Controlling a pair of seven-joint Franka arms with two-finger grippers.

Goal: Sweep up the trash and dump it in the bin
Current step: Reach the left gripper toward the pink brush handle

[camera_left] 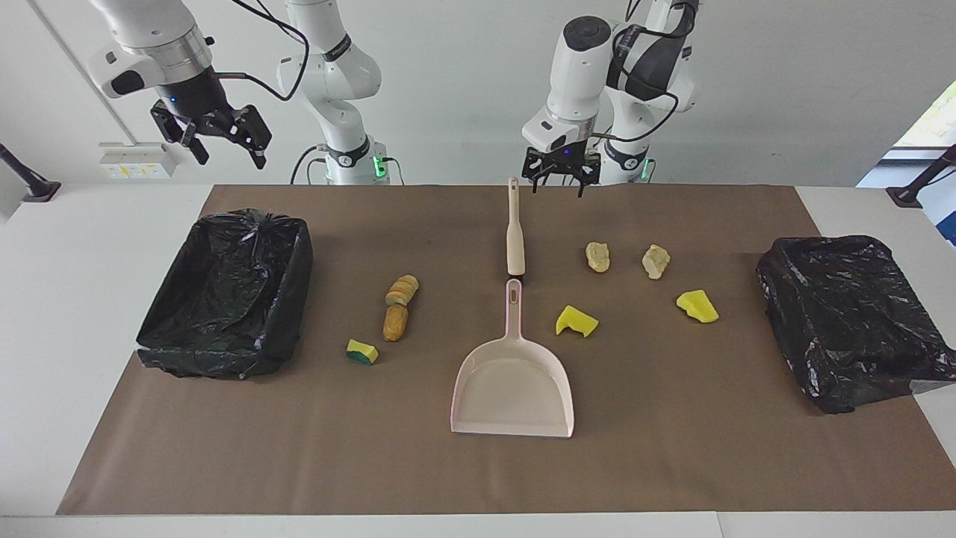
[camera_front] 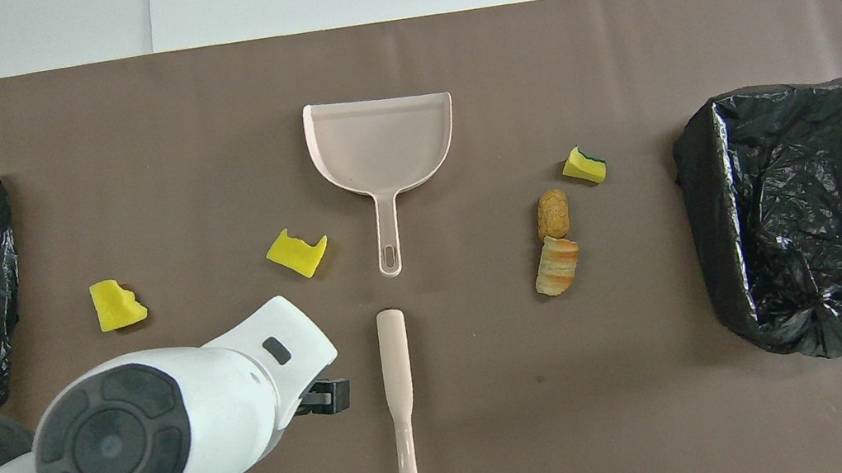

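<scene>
A white desk (camera_left: 89, 314) fills the scene, most of its top covered by a brown mat (camera_left: 672, 448) whose edges stop short of the desk's ends, leaving bare white strips at each end. A plain pale wall (camera_left: 463, 90) rises just past the desk's edge. On that wall, toward the right arm's end, sits a small white socket box (camera_left: 134, 160) with yellow labels. A thin diagonal conduit (camera_left: 75, 67) runs along the wall above it. At the left arm's end a window (camera_left: 930, 119) shows bright daylight and green outside. Dark clamp stands (camera_left: 26, 183) sit at both desk corners. Light is even and soft.
</scene>
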